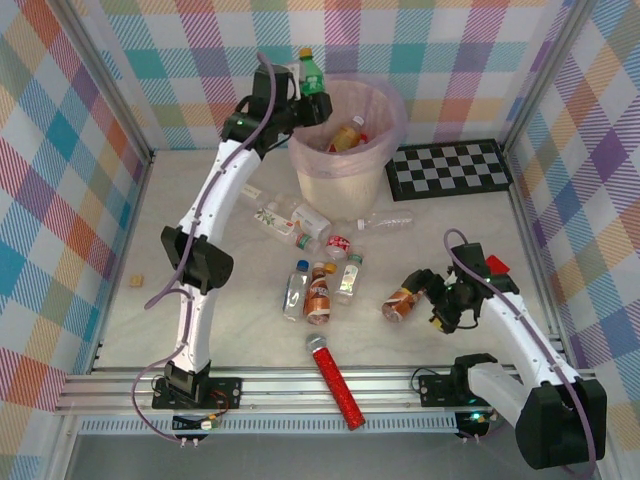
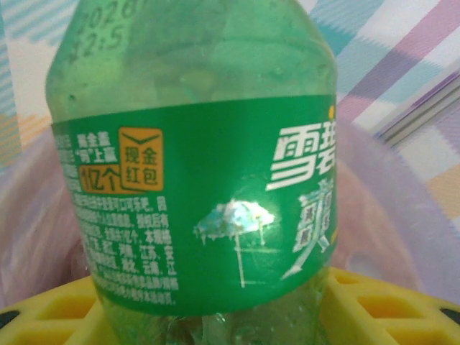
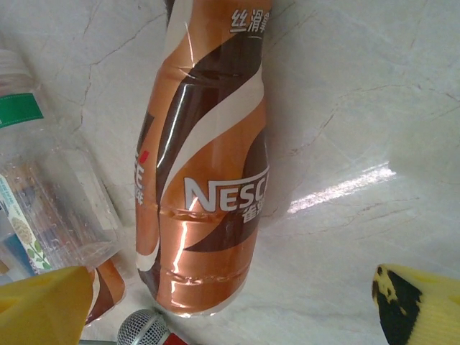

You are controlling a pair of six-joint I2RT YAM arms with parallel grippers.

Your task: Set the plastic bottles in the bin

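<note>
The plastic bottles (image 1: pixel 348 278) are split between the worktop (image 1: pixel 230 310), the bin and one grasp. The round cream-beige bin lined with a translucent pink bag (image 1: pixel 335 180) stands at the far middle of the worktop. Inside it lies an orange-yellow bottle with a white cap, with something red just beside it that is too small to make out. The left arm's fingers (image 2: pixel 50 316) are clamped on a green plastic bottle with a green label and white lettering (image 2: pixel 194 180). They hold it upright at the bin's left rim, and the pink liner shows behind it in the left wrist view. The right arm's fingers (image 3: pixel 43 302) are spread wide on either side of a brown-and-orange coffee bottle (image 3: pixel 208 180) lying on the worktop at the near right; neither finger touches it. About seven more bottles lie loose in front of the bin: a clear one on its side (image 1: pixel 385 222), two white-labelled ones (image 1: pixel 290 218), a small red-labelled one (image 1: pixel 338 245), and three side by side near the middle. A long red glittery microphone with a silver head (image 1: pixel 335 385) lies at the near edge, and a flat black-and-white checkerboard (image 1: pixel 450 168) lies right of the bin.
</note>
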